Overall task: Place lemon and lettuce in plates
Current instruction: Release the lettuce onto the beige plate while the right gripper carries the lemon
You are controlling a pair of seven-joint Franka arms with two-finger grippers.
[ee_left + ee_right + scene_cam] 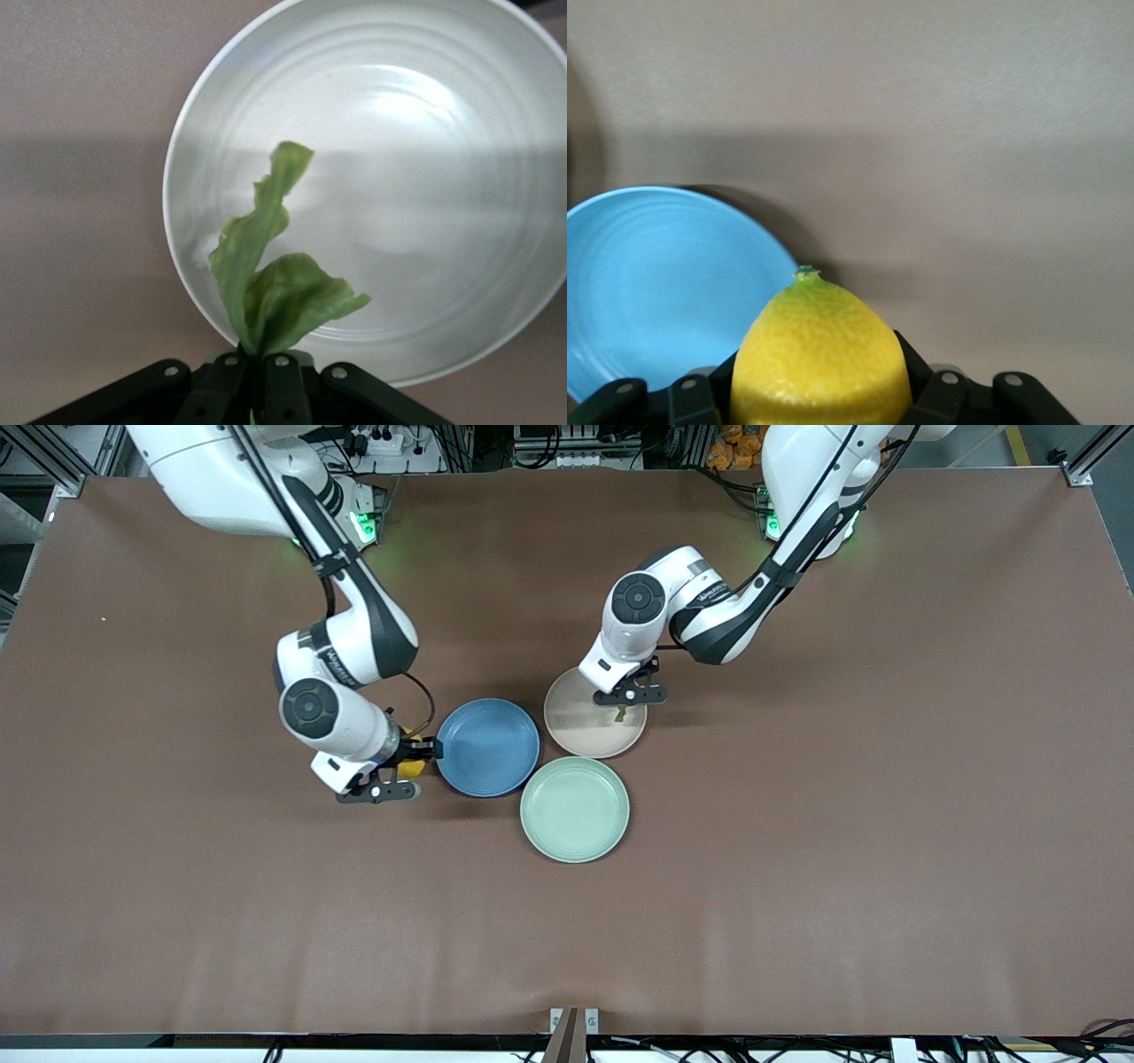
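1. Brown table [886, 824]: blue plate [488, 747], beige-pink plate [585, 731] and mint-green plate [575, 809] clustered, rims touching.
2. Right gripper [409, 766], over the table just beside the blue plate, clamped on the lemon [820, 359].
3. Left gripper [625, 707], over the beige-pink plate, pinching the lettuce [266, 274].

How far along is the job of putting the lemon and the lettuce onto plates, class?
Nothing is placed yet: the round blue plate and the pale beige-pink plate hold nothing. In hand: the left gripper is shut on the wrinkly green lettuce leaf over the beige-pink plate; the right gripper is shut on the small oval yellow lemon over the table beside the blue plate. Left: both releases.
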